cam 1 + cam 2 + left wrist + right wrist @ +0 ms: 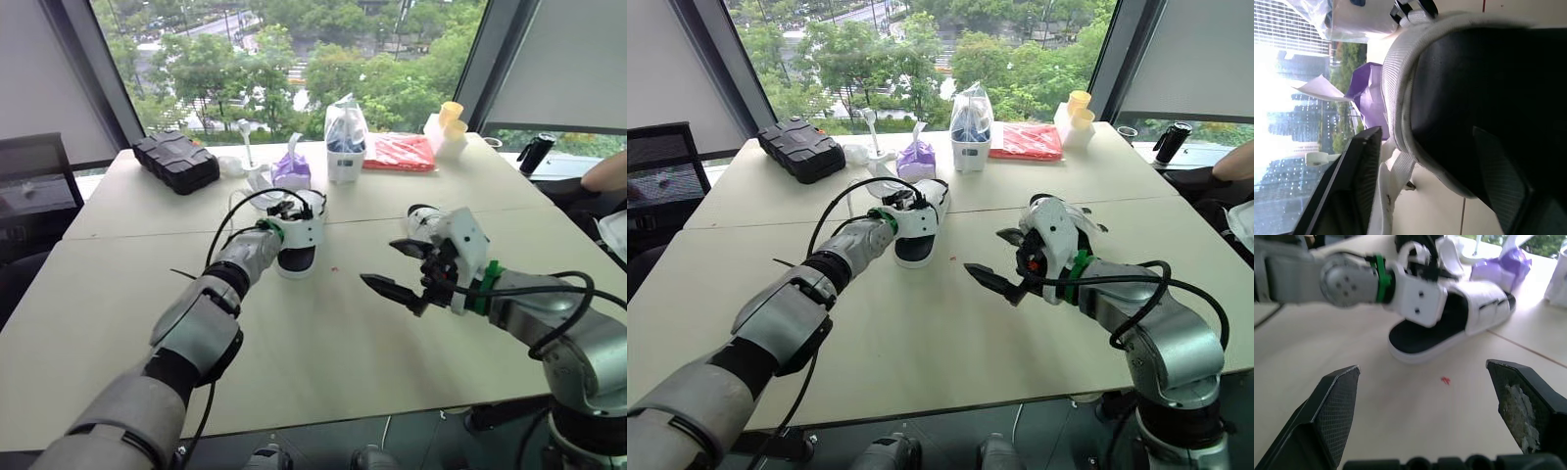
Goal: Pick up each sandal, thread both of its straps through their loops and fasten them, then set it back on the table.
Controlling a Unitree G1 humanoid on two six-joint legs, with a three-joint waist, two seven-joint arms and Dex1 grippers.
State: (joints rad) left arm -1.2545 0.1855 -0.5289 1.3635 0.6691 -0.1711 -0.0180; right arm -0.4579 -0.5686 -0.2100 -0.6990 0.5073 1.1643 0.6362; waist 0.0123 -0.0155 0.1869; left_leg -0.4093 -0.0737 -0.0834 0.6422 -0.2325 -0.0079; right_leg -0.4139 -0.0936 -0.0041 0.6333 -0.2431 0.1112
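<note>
Right gripper (380, 262) hovers nearest, above the pale table (294, 362), its two black fingers spread wide with nothing between them. Just beyond it a small red speck (1444, 380) lies on the tabletop. Past the speck rests the sandal (1425, 340), white-strapped with a black footbed, sole down near the middle of the table. At it sits the left gripper (1425, 129), jaws also wide apart and straddling the sandal's side: one finger outside the white strap, the other over the black footbed; whether either presses on the shoe I cannot tell. Further back stand a purple bag (291, 168) and a clear plastic bag (345, 132) in a white holder. At the far edge lie a black case (176, 162), a red packet (397, 152) and stacked yellow cups (449, 116)
</note>
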